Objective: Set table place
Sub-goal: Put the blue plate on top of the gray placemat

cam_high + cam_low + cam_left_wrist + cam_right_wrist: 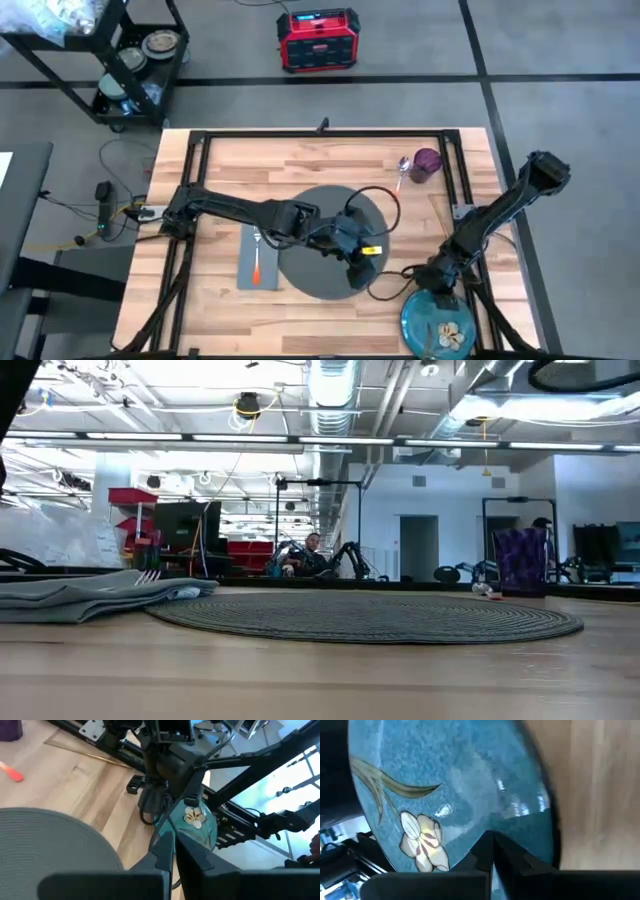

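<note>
- Right gripper (437,288): at the counter's near right corner, on the rim of the blue-green plate (438,323). Its fingers (492,851) appear closed thin over the rim; the grip looks narrow.
- Plate: flower-painted, overhanging the counter (330,305) edge, just beside the round grey mat (310,255).
- Left gripper (362,268): hovers over the mat's near right edge, pointing at the plate. Whether its fingers are apart or together, cannot tell.
- Step in hand, as judged: carry the plate onto the mat. Keep it level, lift clear of the mat's edge, centre it, avoid the left arm.
- Napkin (258,257) with orange-handled fork (257,258): left of mat.
- Purple cup (427,162) and spoon (402,170): far right, side by side.
</note>
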